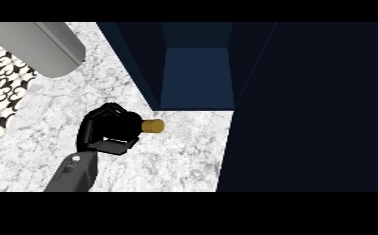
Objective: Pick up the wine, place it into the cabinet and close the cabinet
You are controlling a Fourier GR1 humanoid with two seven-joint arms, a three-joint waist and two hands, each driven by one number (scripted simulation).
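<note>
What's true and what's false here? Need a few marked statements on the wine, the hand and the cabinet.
1. The left hand is curled round the wine. True.
2. The wine is already inside the cabinet. False: it is over the counter, in front of the opening.
3. The cabinet is open. True.
4. Both hands show. False: only the left hand shows.
5. The wine's tan top sticks out of the hand toward the view's right. True.
</note>
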